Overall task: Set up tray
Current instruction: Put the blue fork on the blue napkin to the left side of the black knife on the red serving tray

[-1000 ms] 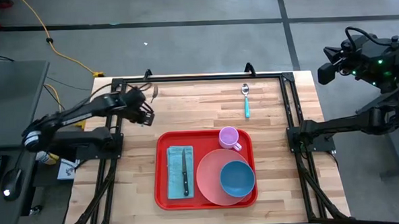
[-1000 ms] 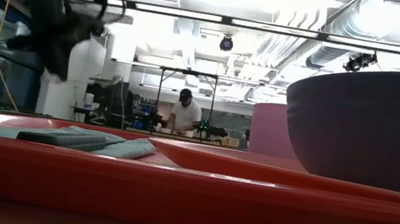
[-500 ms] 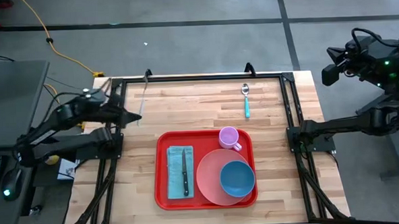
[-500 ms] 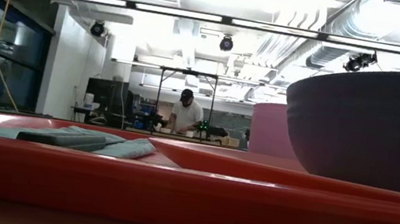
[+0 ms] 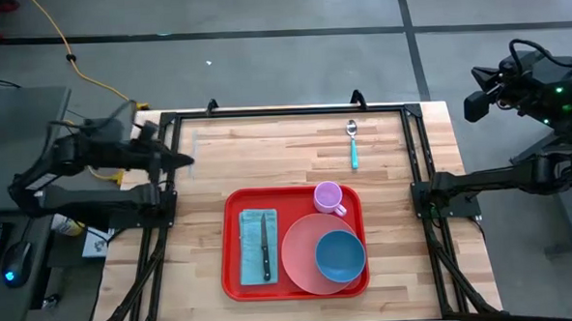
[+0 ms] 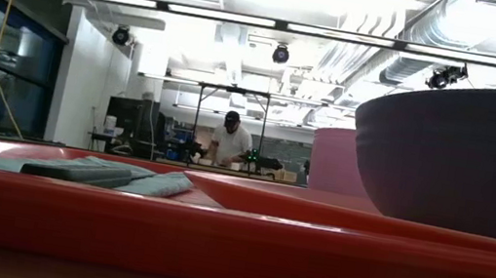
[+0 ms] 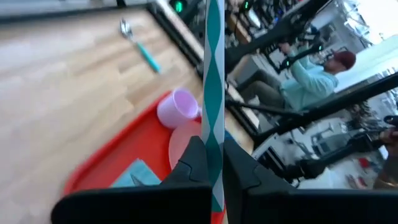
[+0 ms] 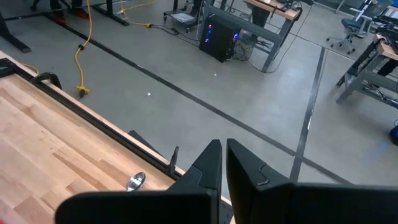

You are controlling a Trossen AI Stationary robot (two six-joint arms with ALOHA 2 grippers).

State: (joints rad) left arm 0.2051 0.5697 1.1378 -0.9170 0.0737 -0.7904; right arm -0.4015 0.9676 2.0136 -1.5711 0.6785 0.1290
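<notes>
- While both arms are sitting off the worktop point(image 5: 266, 152) sides, the tray point(image 5: 235, 279) is lying at its near middle.
- Tray is carrying a pink plate point(image 5: 300, 257), blue bowl point(image 5: 339, 256), pink cup point(image 5: 328, 195), and a napkin point(image 5: 248, 247) with a knife point(image 5: 265, 247).
- Left hand point(image 7: 213, 163) is pinching a teal-handled utensil point(image 7: 214, 87), at the left edge.
- Right hand point(image 8: 222, 163) is fully closed, gripping nothing, beyond the far right corner.
- A teal spoon point(image 5: 353, 143) is lying on bare wood beyond the tray.
</notes>
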